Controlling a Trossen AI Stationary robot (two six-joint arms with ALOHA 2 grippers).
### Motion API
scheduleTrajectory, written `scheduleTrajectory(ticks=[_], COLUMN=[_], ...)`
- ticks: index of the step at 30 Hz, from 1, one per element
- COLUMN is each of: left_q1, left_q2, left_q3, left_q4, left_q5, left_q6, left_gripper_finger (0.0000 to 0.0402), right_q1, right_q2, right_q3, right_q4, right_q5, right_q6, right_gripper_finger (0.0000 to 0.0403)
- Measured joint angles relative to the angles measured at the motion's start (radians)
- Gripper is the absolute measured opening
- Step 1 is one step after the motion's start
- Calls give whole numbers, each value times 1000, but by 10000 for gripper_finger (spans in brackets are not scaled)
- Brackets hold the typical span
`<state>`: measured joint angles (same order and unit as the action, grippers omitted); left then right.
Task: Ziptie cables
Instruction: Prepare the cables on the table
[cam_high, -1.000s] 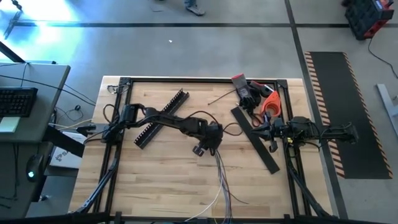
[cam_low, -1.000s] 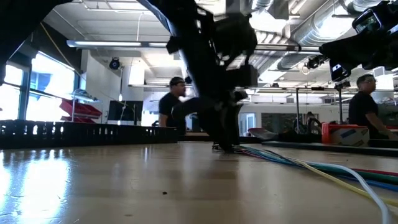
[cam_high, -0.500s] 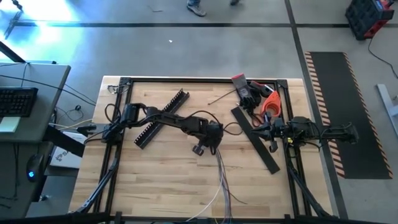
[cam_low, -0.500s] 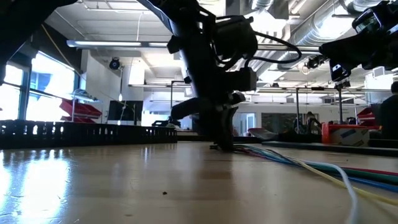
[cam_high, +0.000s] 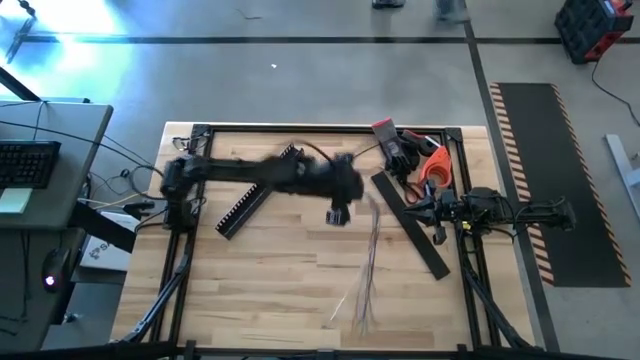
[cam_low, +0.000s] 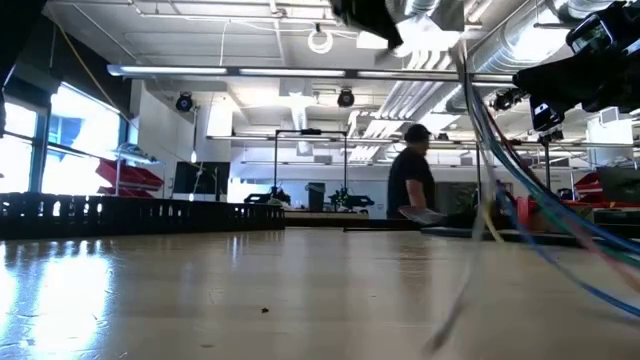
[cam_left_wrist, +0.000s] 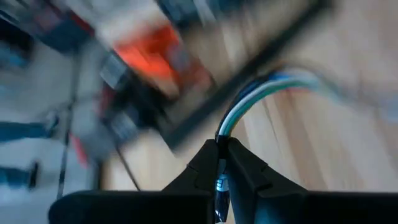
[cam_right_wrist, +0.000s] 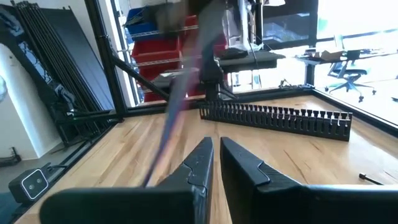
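Note:
The cables (cam_high: 370, 255) are a thin bundle of white, blue, green and red wires. They run from my left gripper (cam_high: 366, 196) toward the near edge and fan out at their near ends (cam_high: 362, 318). The low view shows them hanging down (cam_low: 488, 170) from above. My left gripper (cam_left_wrist: 221, 142) is shut on them, raised over the table's far middle. My right gripper (cam_right_wrist: 216, 155) is shut on nothing and waits at the right side (cam_high: 418, 203). My left gripper pinches the cable bundle (cam_left_wrist: 222, 132) between its two fingers, near the bundle's far end. Beyond the fingertips the wires arc away together (cam_left_wrist: 261, 93). The bundle hangs slack below the gripper, and its near ends (cam_high: 362, 318) trail low over the table.
A long black slotted duct (cam_high: 245, 205) lies slanted at the left, partly under my left arm. A flat black strip (cam_high: 412, 228) lies slanted right of the cables. Red and orange tools (cam_high: 430, 165) sit at the far right corner. A person (cam_low: 408, 175) walks in the room behind.
My left gripper has shut on the cables at the table's middle, then swung quickly up and toward the far edge. The bundle has been lifted with it. Its near ends, which ran past the near edge, have been drawn onto the table.

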<state>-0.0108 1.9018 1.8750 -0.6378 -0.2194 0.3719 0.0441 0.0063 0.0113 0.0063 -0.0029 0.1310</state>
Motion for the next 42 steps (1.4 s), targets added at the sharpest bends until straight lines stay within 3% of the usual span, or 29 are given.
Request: scheduleTrajectory(ticks=[4,10,18,25,32,38,42], left_q1=[12,19,18,31,30,36,34], left_q2=[-77,-119,-101,-28,37,-9,-9], left_q3=[62,130,118,100,114,80,-67], left_q4=[61,110,133,260,515,209,-24], left_q5=[36,-19,9,143,241,210,168], left_q6=[-18,33,12,-34,0,-48,-148], left_gripper_finger=[1,0,0,0,0,0,0], right_q1=[0,0,0,0,0,0,0], right_q2=[2,3,5,5,5,6,6], right_q3=[0,0,0,0,0,0,0], right_q4=[0,0,0,0,0,0,1], right_q5=[0,0,0,0,0,0,0], right_q6=[0,0,0,0,0,0,0], right_gripper_finger=[16,16,16,16,16,16,16])
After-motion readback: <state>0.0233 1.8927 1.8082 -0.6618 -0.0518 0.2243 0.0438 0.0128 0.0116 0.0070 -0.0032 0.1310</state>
